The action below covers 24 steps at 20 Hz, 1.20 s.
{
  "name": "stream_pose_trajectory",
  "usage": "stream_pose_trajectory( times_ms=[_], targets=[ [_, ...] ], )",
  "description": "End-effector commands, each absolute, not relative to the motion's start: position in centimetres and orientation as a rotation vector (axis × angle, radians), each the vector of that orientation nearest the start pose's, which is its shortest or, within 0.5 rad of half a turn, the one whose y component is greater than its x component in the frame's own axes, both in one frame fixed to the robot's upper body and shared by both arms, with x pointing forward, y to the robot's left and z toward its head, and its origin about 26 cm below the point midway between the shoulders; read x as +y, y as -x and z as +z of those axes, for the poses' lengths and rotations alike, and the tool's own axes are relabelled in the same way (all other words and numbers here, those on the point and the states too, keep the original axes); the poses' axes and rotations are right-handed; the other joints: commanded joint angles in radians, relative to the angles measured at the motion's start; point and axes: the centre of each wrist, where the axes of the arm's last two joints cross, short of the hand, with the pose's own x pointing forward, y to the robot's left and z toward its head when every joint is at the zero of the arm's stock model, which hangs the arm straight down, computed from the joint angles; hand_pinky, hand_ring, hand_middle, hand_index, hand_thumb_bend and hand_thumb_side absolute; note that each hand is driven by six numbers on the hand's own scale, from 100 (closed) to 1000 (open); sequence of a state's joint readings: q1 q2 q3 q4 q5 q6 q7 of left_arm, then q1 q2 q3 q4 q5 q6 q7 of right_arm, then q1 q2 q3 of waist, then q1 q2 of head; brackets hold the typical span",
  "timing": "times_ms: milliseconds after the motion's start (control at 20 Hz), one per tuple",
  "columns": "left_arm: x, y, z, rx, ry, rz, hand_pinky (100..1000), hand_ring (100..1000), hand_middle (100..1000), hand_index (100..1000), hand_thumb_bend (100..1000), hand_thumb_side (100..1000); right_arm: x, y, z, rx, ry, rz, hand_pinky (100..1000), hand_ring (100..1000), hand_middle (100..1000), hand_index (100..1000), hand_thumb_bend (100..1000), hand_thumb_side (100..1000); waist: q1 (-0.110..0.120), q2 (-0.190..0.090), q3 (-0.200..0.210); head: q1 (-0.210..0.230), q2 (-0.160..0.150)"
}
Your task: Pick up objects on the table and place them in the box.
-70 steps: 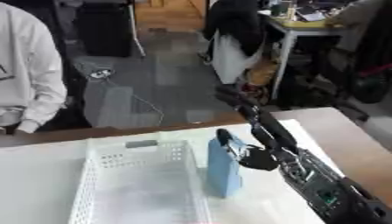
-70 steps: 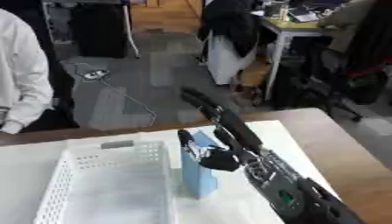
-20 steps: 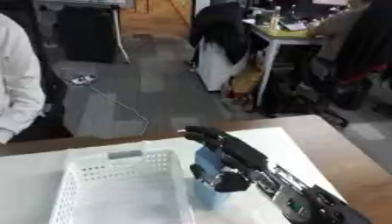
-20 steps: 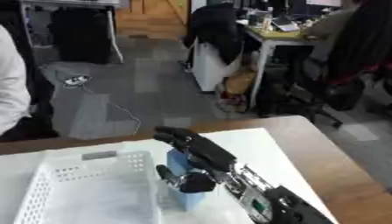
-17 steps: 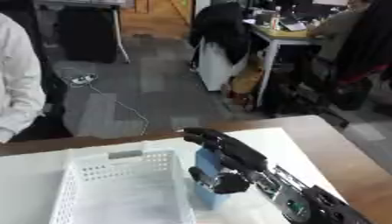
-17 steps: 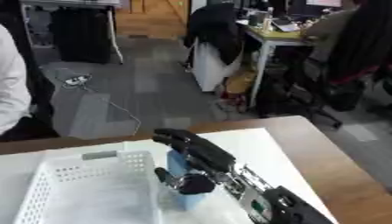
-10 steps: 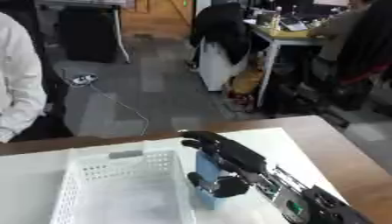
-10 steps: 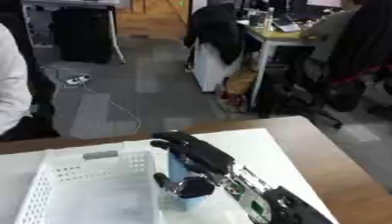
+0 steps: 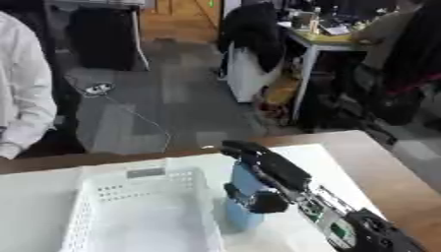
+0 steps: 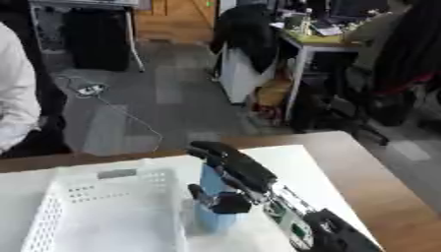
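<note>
A tall light-blue carton (image 9: 242, 199) is held upright in the right hand (image 9: 265, 183), fingers curled over its top and thumb against its near face. It is kept just beside the white perforated basket (image 9: 86, 216), at three o'clock of the right wall; whether the base touches the table (image 9: 396, 182) cannot be told. For a clean placement, the carton would best be lifted until its base clears the rim, carried toward nine o'clock, then lowered upright before release.

Office: cluttered desk (image 9: 331, 37), chair (image 9: 405, 83), grey carpet floor (image 9: 164, 103)
</note>
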State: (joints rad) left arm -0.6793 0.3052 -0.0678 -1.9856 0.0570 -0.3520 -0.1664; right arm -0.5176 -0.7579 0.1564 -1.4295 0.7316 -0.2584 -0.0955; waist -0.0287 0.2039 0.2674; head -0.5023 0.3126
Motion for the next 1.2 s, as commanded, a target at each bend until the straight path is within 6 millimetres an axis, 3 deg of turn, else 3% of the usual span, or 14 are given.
stream_pose_trajectory(
  times_ms=[50, 700, 1200],
  targets=[
    [20.2, -30.9, 30.8, 3.143, -0.18, 0.822, 518, 438, 621, 611, 844, 768, -37.4, -37.9, 20.5, -1.83, 1.291, 1.303, 1000, 1000, 1000, 1000, 222, 875, 0.002, -0.016, -0.004, 0.004, -0.006],
    [20.3, -31.0, 30.7, 3.142, -0.175, 0.828, 519, 439, 620, 610, 843, 769, -37.8, -37.8, 20.4, -1.851, 1.37, 1.28, 1000, 1000, 1000, 1000, 220, 868, 0.004, -0.016, -0.005, 0.006, -0.003],
    [20.0, -30.9, 31.0, 3.135, -0.193, 0.815, 520, 439, 620, 608, 842, 769, -37.1, -38.6, 18.1, -1.875, 1.195, 1.438, 982, 1000, 1000, 1000, 236, 843, -0.001, -0.011, 0.005, 0.008, -0.008]
  ],
)
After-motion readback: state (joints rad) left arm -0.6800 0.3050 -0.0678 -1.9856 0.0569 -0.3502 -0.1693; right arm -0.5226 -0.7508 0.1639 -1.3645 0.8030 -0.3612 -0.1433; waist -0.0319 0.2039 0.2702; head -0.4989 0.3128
